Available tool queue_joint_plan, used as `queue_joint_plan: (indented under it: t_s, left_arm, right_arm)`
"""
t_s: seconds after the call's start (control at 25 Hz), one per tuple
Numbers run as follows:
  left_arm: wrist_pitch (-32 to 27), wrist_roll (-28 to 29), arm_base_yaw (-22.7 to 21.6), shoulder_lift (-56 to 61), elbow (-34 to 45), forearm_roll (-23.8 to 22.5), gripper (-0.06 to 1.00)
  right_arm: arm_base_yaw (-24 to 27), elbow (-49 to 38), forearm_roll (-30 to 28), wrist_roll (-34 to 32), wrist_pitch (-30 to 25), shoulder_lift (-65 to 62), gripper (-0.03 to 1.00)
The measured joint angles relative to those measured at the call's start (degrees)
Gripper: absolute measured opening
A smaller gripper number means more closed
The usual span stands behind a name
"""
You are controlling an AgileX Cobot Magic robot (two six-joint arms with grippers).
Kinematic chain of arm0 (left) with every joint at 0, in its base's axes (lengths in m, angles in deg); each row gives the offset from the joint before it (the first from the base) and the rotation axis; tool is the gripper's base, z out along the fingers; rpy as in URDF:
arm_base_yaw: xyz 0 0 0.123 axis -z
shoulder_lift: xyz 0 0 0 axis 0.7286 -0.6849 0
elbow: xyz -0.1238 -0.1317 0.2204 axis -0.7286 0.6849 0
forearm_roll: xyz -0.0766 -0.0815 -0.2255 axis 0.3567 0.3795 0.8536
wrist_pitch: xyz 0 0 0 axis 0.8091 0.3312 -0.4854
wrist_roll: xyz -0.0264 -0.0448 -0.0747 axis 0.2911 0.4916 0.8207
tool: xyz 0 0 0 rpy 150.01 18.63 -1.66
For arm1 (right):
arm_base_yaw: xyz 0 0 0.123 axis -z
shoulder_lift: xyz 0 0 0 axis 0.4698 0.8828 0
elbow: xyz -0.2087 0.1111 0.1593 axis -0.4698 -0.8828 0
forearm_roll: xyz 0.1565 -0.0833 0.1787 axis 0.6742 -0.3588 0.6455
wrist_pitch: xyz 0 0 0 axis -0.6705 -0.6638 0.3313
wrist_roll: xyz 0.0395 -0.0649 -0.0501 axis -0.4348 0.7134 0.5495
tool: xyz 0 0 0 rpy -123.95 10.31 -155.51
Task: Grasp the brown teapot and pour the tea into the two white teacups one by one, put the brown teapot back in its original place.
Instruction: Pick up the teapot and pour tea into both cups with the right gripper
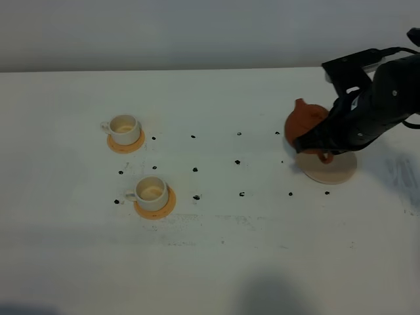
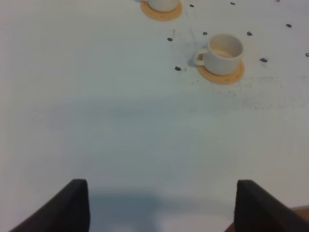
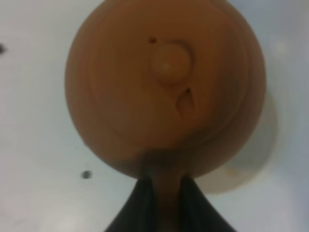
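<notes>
The teapot (image 3: 164, 87) looks like matt, unglazed reddish clay, smooth all over. My right claw (image 3: 166, 186) looks like dull black plastic. Both teacups (image 1: 124, 126) look like smooth cream ceramic, and the tabletop (image 1: 216, 262) is matt white.

A white table (image 1: 216, 262) is spread with few things. A cream saucer (image 1: 331, 172) is laid flat on it. Well to the left of the saucer, a far coaster (image 1: 125, 147) and a near coaster (image 1: 157, 210), both orange, are set. Small black marks (image 1: 237, 161) are dotted in rows between the saucer and them.
</notes>
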Motion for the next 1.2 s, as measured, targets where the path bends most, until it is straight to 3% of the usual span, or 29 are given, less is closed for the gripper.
queue_joint_plan:
  t_s: [0.92,1.2]
  left_arm:
    - [0.0,0.0,0.0,0.0,0.0,0.0,0.60]
    - [0.0,0.0,0.0,0.0,0.0,0.0,0.60]
  right_arm:
    - [-17.5,-0.1,2.2,3.5,0.2,-1.8,0.10]
    - [-20.6,4.3,-0.7,3.7,0.0,0.7,0.10]
